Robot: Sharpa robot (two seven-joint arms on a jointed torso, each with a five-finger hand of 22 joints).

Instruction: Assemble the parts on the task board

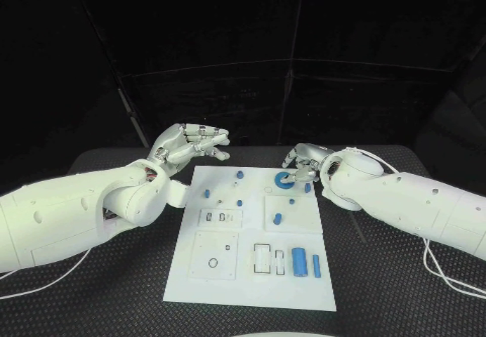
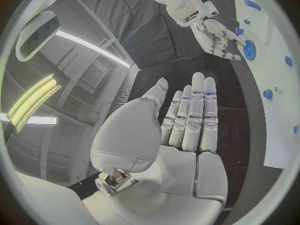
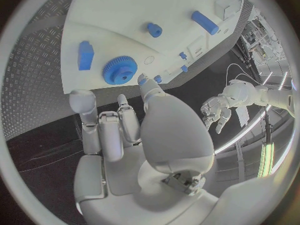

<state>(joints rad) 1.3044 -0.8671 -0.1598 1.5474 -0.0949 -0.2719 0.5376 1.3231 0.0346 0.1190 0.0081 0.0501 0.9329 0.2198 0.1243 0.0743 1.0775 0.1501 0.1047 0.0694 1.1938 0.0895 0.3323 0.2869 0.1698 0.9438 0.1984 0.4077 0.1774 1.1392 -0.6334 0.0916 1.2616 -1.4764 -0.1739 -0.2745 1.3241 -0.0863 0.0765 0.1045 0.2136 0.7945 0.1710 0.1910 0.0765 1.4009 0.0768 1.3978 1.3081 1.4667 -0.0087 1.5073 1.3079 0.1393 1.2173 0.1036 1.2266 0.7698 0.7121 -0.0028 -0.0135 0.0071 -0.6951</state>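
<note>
- Head view: the task board [image 1: 253, 281] lies mid-frame on the worktop [image 1: 405, 295]; a blue gear [image 1: 282, 180] sits at its upper right.
- The right hand [image 1: 304, 168] hovers at the gear, fingers apart, gripping nothing.
- The left hand [image 1: 189, 145], upper left, is spread and empty.
- A blue cylinder [image 1: 300, 261] and slim bar [image 1: 316, 266] lie loose lower right; most assembly looks undone.

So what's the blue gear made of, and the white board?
The blue gear looks like matte plastic: solid even colour, no metal shine, moulded-looking teeth. The white board seems a smooth, stiff sheet, maybe plastic or painted metal; it lies flat with clean cut-outs, but its look alone doesn't settle which.
</note>
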